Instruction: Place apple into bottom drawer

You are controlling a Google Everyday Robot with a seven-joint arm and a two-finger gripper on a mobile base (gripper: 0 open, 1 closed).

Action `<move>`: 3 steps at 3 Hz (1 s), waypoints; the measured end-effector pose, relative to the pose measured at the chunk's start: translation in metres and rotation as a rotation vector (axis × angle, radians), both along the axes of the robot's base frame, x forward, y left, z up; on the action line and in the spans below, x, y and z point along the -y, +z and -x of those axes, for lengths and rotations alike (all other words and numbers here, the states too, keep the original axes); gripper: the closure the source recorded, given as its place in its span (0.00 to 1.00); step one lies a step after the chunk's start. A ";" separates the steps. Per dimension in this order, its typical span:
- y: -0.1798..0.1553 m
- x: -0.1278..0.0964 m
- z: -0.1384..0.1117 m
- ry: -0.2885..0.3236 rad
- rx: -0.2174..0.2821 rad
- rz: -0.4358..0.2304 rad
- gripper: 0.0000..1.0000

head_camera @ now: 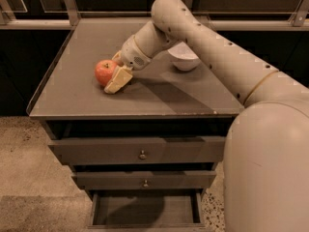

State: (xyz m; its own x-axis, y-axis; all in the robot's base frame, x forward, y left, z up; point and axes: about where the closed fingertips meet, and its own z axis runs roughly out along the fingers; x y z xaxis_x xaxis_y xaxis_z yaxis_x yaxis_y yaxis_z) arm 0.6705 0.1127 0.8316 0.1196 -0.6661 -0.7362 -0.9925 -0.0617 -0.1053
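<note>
Gripper [113, 73]: I have it pinching the apple [102, 70] low on the cabinet top [72, 98], ready to lift.
Bottom drawer [145, 210]: open, awaiting it.

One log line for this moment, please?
gripper: at apple on cabinet top | bottom drawer: open | apple: not in drawer

The arm [217, 57] is a smooth cream-coloured shell of thick, rounded tubular segments. Small dark dots like recessed screws are scattered along its upper link and around the domed elbow. A thin yellowish band rings the joint next to the large bulbous housing at lower right. The wrist [137, 57] is a paler, whitish cylinder edged by a yellow seam. The gripper [112, 74], blocky and yellowish-cream, sits low on the cabinet top [87, 100] at the apple [103, 70].
</note>
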 end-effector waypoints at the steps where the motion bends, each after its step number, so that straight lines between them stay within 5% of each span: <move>1: -0.002 0.001 0.002 0.021 -0.013 0.006 1.00; 3: 0.000 0.011 0.007 0.015 -0.025 0.029 1.00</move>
